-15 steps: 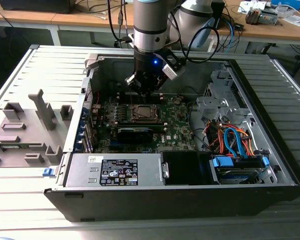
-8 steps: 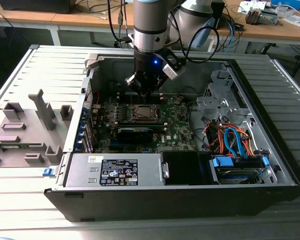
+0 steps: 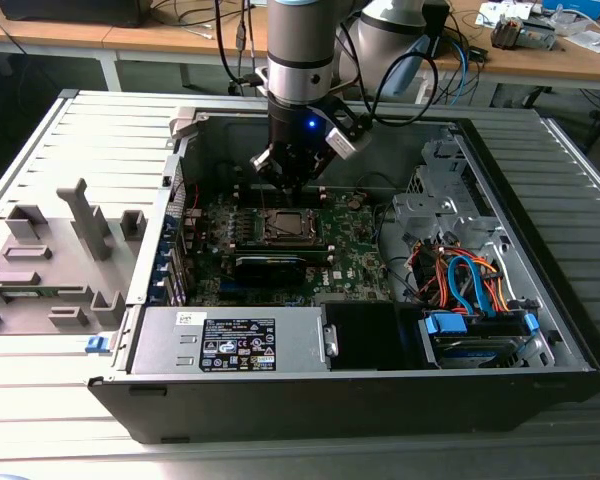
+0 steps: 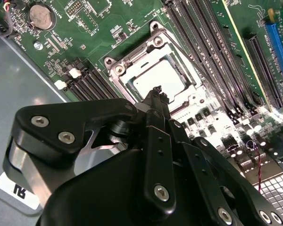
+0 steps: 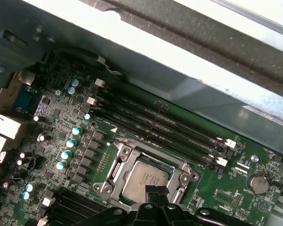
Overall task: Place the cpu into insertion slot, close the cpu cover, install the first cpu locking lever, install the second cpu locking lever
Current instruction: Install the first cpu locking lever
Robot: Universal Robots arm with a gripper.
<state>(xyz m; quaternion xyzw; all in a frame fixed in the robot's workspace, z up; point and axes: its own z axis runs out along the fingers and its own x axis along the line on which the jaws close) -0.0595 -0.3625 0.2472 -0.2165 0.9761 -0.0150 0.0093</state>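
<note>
Inside computer case (image 3: 330, 405), upright arm (image 3: 300, 50) holds claw (image 5: 155, 191), seemingly pressed together, above cpu (image 5: 140, 176).

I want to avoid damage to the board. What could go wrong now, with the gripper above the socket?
The gripper hangs shut, close over the cpu; a push off centre might scratch it or slip onto the cpu cover. Its wide body could strike the upright capacitors nearby.
</note>
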